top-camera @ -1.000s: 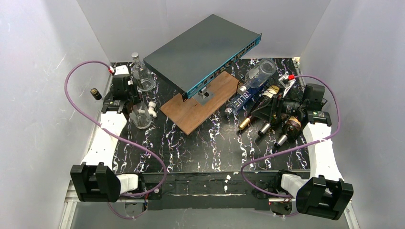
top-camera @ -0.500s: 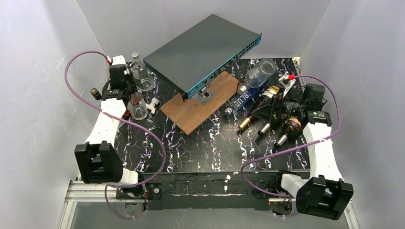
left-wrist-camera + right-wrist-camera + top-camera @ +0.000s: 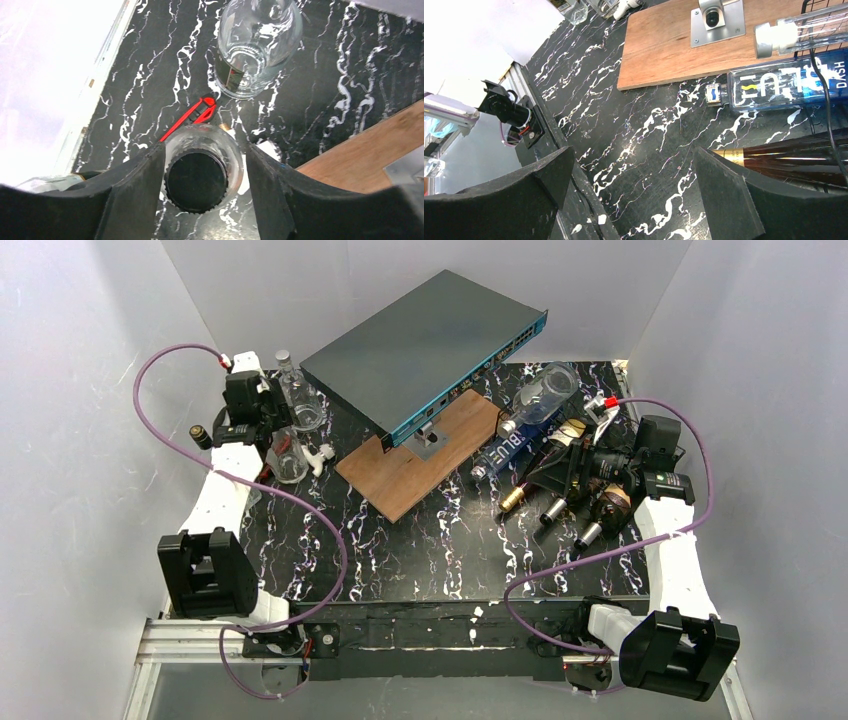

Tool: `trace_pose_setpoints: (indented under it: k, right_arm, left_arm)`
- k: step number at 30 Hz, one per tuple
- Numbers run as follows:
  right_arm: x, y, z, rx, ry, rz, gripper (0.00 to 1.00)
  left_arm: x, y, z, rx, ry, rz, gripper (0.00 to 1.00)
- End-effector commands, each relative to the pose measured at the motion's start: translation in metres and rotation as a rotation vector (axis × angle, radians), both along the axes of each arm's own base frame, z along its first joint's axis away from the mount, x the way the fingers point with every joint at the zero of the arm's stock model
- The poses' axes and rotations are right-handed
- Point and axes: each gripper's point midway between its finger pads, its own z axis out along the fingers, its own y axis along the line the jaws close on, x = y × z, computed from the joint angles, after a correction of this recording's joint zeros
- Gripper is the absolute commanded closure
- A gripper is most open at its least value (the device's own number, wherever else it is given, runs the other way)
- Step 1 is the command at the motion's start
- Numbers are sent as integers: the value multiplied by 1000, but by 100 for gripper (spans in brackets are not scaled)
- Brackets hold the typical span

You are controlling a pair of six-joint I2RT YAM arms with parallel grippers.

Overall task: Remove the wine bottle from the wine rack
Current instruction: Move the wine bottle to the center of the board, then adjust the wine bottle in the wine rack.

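The black wire wine rack [image 3: 572, 462] stands at the right and holds several bottles lying down. A dark wine bottle with a gold foil neck [image 3: 515, 498] lies at its near side and also shows in the right wrist view [image 3: 789, 160]. My right gripper [image 3: 578, 476] is at the rack, wide open and empty [image 3: 631, 195], its right finger just beside that gold neck. My left gripper [image 3: 270, 417] is at the far left, opening around an upright clear glass bottle with a black cap [image 3: 202, 172].
A blue-labelled clear bottle [image 3: 784, 90] and a clear bottle with a white cap [image 3: 804, 32] lie on the rack. A grey network switch [image 3: 425, 340] leans on a wooden board [image 3: 420, 465] mid-table. Another clear bottle [image 3: 255, 50] stands beyond my left gripper, and a red strip [image 3: 192, 115] lies on the table.
My left arm has moved toward the back of the table, carrying the clear bottle with it. The right arm and the rack's bottles have not moved.
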Motion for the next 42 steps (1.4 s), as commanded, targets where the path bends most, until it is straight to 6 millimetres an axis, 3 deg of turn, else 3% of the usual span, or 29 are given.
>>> trace_pose_setpoints:
  k: [1, 7, 12, 26, 42]
  right_arm:
    - [2, 0, 9, 1, -54, 19, 2]
    - [1, 0, 11, 1, -60, 20, 2]
    - [-1, 0, 13, 0, -69, 20, 2]
    - [1, -7, 13, -88, -111, 9, 2]
    - [-6, -18, 2, -213, -101, -2, 2]
  left_arm:
    - [-11, -5, 28, -35, -77, -13, 37]
    - [-30, -15, 33, -89, -52, -26, 21]
    - [-61, -28, 35, -153, -28, -50, 2]
    - [-155, -96, 36, -415, -9, -276, 2]
    - [-214, -156, 23, -725, 49, -456, 2]
